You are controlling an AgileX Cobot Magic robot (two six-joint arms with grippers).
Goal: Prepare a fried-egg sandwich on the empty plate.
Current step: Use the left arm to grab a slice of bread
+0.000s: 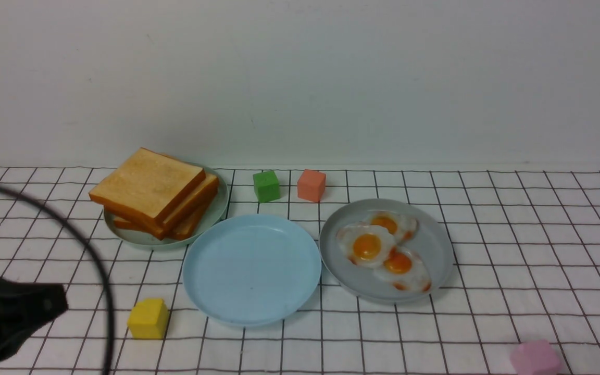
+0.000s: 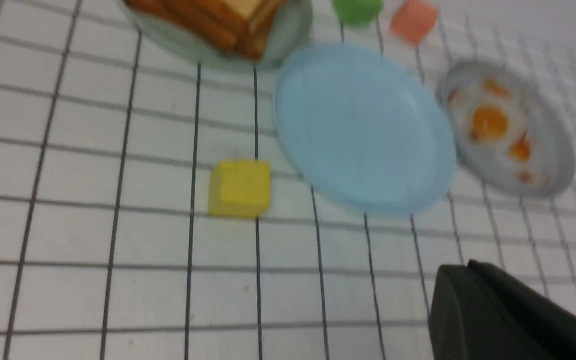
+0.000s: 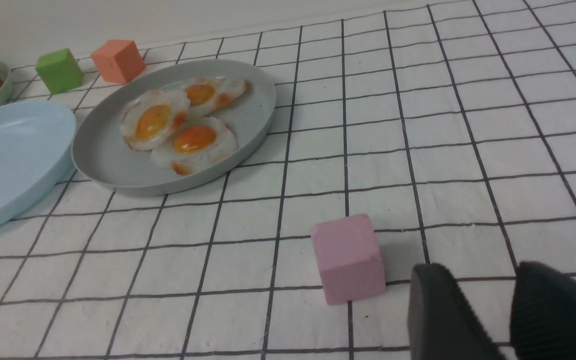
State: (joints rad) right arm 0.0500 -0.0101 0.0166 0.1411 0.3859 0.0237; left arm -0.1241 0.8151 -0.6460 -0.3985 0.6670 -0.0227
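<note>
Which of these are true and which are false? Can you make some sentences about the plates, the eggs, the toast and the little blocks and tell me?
1. The blue plate has nothing on it. True.
2. There are five fried eggs on the grey plate. False: there are three.
3. The toast slices are piled on the pale green plate. True.
4. The yellow block sits on the blue plate. False: it sits on the cloth beside it.
5. The green block and the orange block stand side by side behind the blue plate. True.
</note>
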